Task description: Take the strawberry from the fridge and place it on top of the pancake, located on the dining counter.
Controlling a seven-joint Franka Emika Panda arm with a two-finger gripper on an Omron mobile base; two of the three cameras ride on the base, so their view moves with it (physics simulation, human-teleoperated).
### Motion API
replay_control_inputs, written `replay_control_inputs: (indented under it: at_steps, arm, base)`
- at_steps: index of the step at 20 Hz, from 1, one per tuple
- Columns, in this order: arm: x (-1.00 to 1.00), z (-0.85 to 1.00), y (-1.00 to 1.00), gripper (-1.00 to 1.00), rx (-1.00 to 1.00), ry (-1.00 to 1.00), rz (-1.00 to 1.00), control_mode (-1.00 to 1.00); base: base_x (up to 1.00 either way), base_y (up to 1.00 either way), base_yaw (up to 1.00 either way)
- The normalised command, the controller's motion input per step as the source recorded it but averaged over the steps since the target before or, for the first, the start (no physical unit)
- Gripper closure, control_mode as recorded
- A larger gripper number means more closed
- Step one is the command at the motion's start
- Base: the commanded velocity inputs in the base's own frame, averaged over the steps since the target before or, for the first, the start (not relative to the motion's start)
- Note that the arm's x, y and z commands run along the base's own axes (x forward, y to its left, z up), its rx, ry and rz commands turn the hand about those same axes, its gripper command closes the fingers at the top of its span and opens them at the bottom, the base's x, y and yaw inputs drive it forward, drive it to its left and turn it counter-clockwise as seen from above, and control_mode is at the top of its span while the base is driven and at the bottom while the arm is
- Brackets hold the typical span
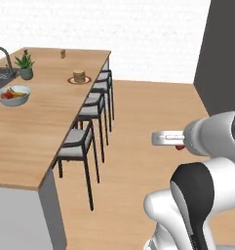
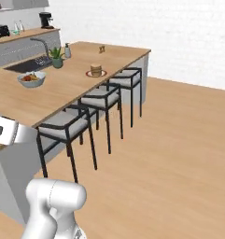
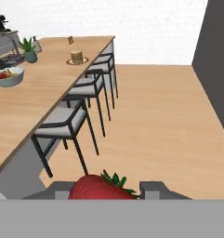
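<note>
the bright red strawberry with green leaves (image 3: 100, 187) is clamped between the two dark fingertips of the white arm's gripper (image 3: 106, 189), jaws partly closed on it, above the wooden floor. the small stack of tan pancakes on a red-rimmed plate (image 1: 79, 77) is seen far off on the long light wooden dining counter (image 1: 38, 114), beside a row of black stools (image 1: 77, 144).

- The strawberry (image 3: 102, 187), seen from the hand camera, is cut off at its lower half; in the left base view only a red sliver (image 1: 179, 147) peeks from under the gripper (image 1: 164, 139).
- A small brown object (image 2: 101, 48) at the far end of the dining counter (image 2: 62, 93) is too small to identify.
- The sink (image 1: 1, 78) and faucet (image 1: 3, 54) run off the left edge.
- A dark grey wall is cropped at right.
</note>
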Motion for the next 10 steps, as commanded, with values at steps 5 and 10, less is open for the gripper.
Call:
replay_control_inputs:
  at_steps: [5, 10]
  arm:
    - [0.00, 0.00, 0.00, 1.00, 0.00, 0.00, 0.00, 1.00]
    - [0.00, 0.00, 0.00, 1.00, 0.00, 0.00, 0.00, 1.00]
  base:
    - [0.58, -0.77, 0.59]
    - [0.37, -0.72, 0.63]
